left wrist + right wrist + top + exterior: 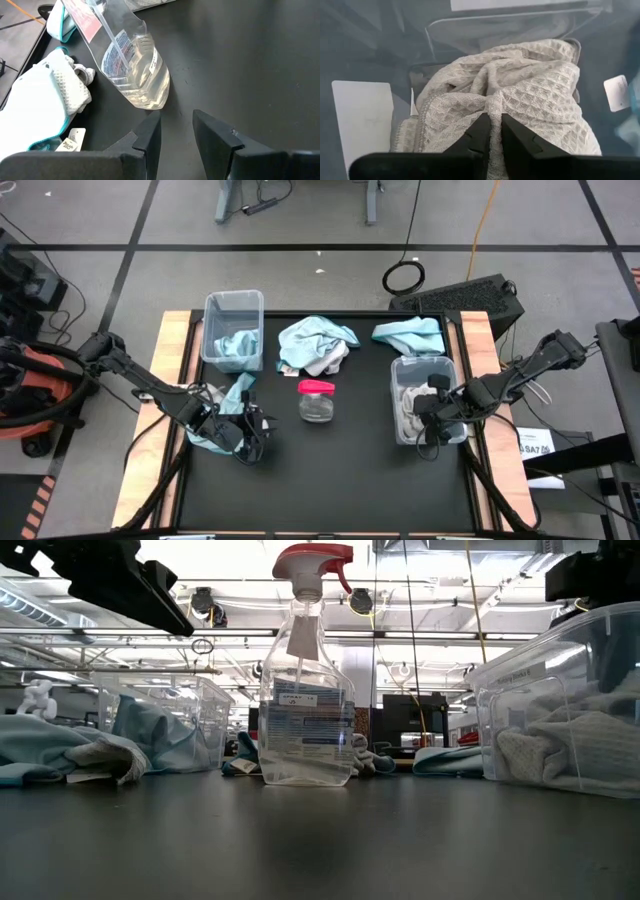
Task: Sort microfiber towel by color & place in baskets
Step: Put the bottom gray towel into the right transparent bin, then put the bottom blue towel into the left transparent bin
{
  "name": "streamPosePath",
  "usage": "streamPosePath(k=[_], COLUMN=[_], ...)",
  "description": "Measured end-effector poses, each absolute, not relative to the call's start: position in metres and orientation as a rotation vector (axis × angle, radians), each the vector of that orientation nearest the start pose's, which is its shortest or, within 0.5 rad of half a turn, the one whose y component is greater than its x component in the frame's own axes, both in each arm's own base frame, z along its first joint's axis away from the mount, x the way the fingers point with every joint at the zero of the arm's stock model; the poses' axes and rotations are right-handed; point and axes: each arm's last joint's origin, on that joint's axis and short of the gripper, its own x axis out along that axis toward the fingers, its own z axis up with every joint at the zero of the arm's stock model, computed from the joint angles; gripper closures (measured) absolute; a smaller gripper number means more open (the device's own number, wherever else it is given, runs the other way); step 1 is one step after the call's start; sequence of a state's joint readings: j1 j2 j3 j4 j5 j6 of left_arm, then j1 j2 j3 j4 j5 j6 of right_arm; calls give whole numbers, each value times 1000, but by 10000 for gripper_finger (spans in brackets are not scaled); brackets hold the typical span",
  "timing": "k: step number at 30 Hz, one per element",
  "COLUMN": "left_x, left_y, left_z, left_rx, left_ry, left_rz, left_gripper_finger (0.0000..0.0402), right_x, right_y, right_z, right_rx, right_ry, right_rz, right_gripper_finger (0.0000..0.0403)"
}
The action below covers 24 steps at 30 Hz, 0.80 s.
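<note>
Right gripper [491, 131] has its jaws pinched down to a narrow slit on a fold of the grey-white waffle towel [520, 95], and it sits inside the right basket [425, 364], so my guess is it's dropping the pale one in with its own colour. That arm reaches in from the table's right edge, elbow out, wrist tipped down into the tub.

Left gripper [176, 131] shows a narrow empty gap between its fingers, hovering just beside the spray bottle [131, 65]. It's parked well above the table by a blue towel [235, 395] near the front left. The left basket [233, 302] already holds blue cloth, and a mixed pile [318, 344] waits between the tubs.
</note>
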<state>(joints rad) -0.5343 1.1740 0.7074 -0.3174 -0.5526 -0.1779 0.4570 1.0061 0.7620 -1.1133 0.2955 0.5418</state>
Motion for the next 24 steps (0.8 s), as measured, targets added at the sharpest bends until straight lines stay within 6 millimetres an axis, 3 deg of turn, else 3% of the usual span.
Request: streamPosePath(k=[7, 15, 24], left_x=[205, 205, 205], left_y=[-104, -104, -104], left_z=[225, 225, 225], left_rx=[232, 231, 235], left_ry=[660, 661, 666], left_rz=[75, 73, 73], left_gripper_finger=[281, 281, 281], right_x=[141, 138, 140], right_y=[59, 57, 58], right_z=[232, 236, 268], right_rx=[-25, -17, -4], right_ry=[1239, 1214, 1108], right_rz=[-191, -188, -138], right_gripper_finger=[356, 315, 252])
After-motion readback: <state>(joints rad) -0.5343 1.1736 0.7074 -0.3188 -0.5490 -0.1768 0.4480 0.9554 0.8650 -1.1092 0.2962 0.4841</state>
